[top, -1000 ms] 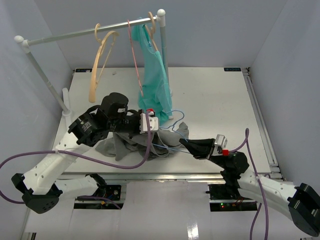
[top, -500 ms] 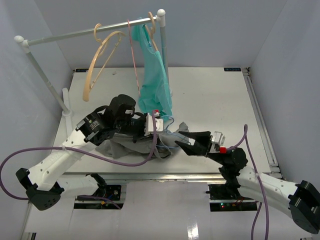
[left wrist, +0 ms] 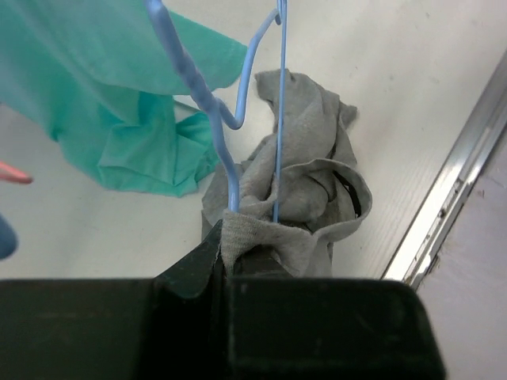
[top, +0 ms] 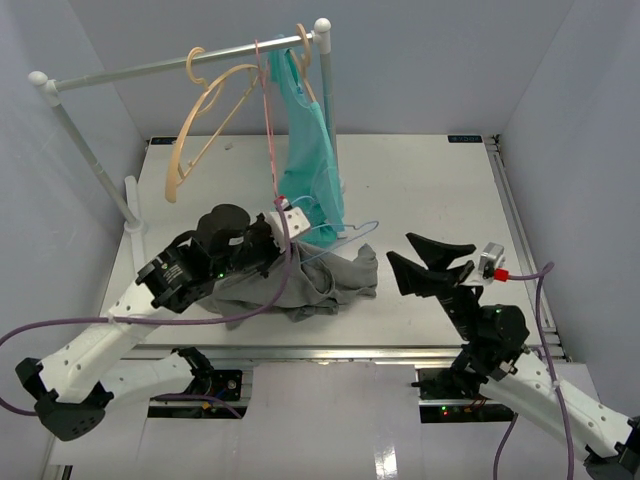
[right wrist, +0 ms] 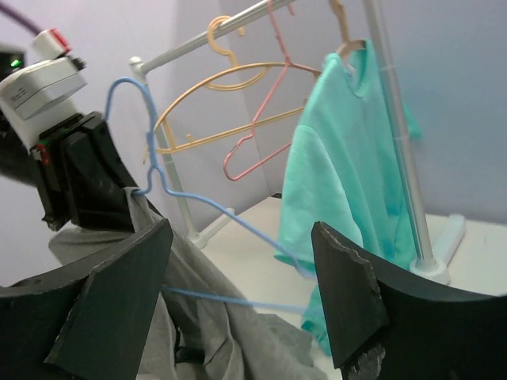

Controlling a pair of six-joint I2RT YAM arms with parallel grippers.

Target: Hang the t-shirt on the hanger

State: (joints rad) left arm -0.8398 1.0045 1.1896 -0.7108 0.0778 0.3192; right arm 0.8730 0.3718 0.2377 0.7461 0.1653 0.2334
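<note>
The gray t-shirt (top: 322, 281) lies bunched near the table's front edge, with one end lifted. My left gripper (top: 292, 232) is shut on a fold of that t-shirt (left wrist: 305, 170), and the two wires of the light-blue hanger (left wrist: 276, 142) run into the pinched fold. The hanger (top: 338, 238) sticks out to the right above the cloth. My right gripper (top: 426, 258) stands open to the right of the shirt, holding nothing. In the right wrist view the hanger (right wrist: 230, 214) and t-shirt (right wrist: 210, 328) lie beyond its spread fingers (right wrist: 348, 293).
A white rail (top: 150, 68) crosses the back left on posts (top: 327, 95). From it hang tan hangers (top: 205, 120), a pink hanger (top: 268, 120) and a teal garment (top: 312, 165) just behind my left gripper. The table's metal edge (top: 520, 240) runs along the right.
My right gripper has opened and drawn back to the right, away from the shirt. My left gripper has moved back-left with the shirt fold and hanger. The tan hangers have swung.
</note>
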